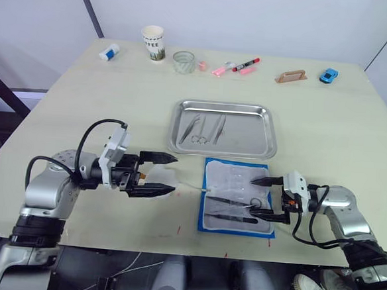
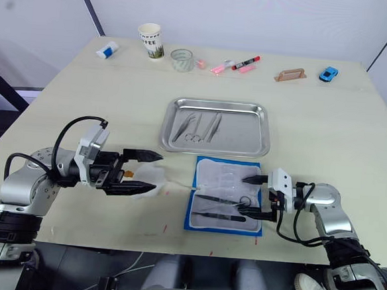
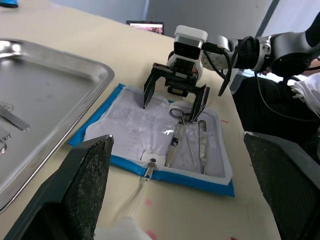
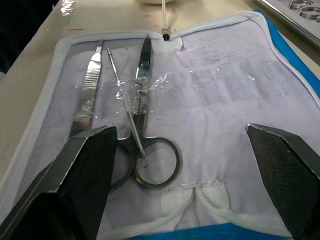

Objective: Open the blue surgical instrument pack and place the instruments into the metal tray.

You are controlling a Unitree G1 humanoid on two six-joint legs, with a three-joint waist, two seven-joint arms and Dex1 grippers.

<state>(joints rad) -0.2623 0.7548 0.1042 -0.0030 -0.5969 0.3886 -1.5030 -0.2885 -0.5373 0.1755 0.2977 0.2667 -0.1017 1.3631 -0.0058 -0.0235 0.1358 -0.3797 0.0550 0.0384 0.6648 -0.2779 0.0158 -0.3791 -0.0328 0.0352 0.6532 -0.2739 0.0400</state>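
Pale worktop (image 1: 83, 104), clutter along far edge. Blue surgical instrument pack (image 1: 237, 198) lies open near the front, just near of the metal tray (image 1: 223, 128), which already holds some instruments (image 1: 204, 129). Right tool (image 1: 264, 198) spread wide over scissors (image 4: 145, 150) under clear straps; pulling could drag the pack. Left tool (image 1: 159, 174) wide, empty, left of pack.

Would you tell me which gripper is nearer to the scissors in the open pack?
Right. The right gripper hovers open beside the scissors; the left gripper sits open to the left of the pack.
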